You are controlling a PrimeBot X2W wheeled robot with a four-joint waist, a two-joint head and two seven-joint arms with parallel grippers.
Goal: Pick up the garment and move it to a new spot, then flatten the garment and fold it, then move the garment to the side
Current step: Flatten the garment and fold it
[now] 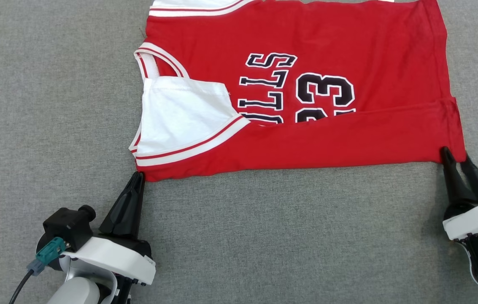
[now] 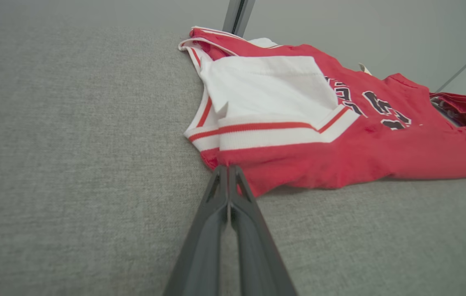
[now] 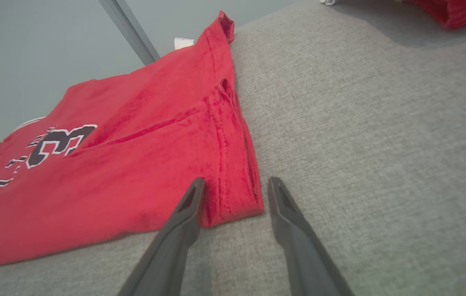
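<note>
Garment (image 1: 306, 76) lies on the surface (image 1: 53, 84), left gripper (image 1: 139, 174) at its near-left corner, right gripper (image 1: 456, 153) near-right

On the red garment (image 1: 348, 38), black lettering (image 1: 264, 88) outlined in white is printed, turned sideways in the head view; "LLS" can be read, and a further letter before it is cut off by the folded edge (image 1: 348, 139) laid over it. Beside the lettering, the number (image 1: 325, 90) "23" is printed in the same black with white outline, the "3" seen whole and the "2" half covered by that fold. The number is also seen in the left wrist view (image 2: 385, 107), and its "3" is read in the right wrist view (image 3: 58, 144).
</note>
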